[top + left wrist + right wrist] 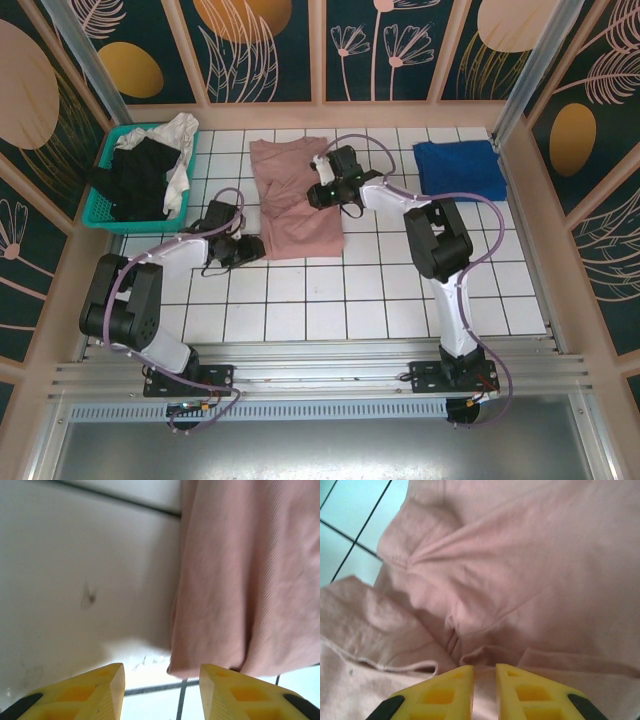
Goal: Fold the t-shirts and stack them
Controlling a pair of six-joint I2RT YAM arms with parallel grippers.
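Lying half-folded mid-table, the dusty-pink cotton t-shirt [295, 215] is in work: the right gripper [484, 672] hovers over it, while the left gripper [161, 672] hangs spread at its near-left corner. One royal-blue folded t-shirt [458, 168] is done; the black and white t-shirts [140, 180] sit unfolded in the teal plastic basket [100, 215].

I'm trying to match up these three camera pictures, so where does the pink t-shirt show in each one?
Top view: the pink t-shirt lies upper centre on the tiled table.
Left wrist: the pink t-shirt takes the right half, tiles to its left.
Right wrist: the pink t-shirt, rumpled, covers nearly the whole picture.
Shared landmark: the tiled table, white with dark lines.
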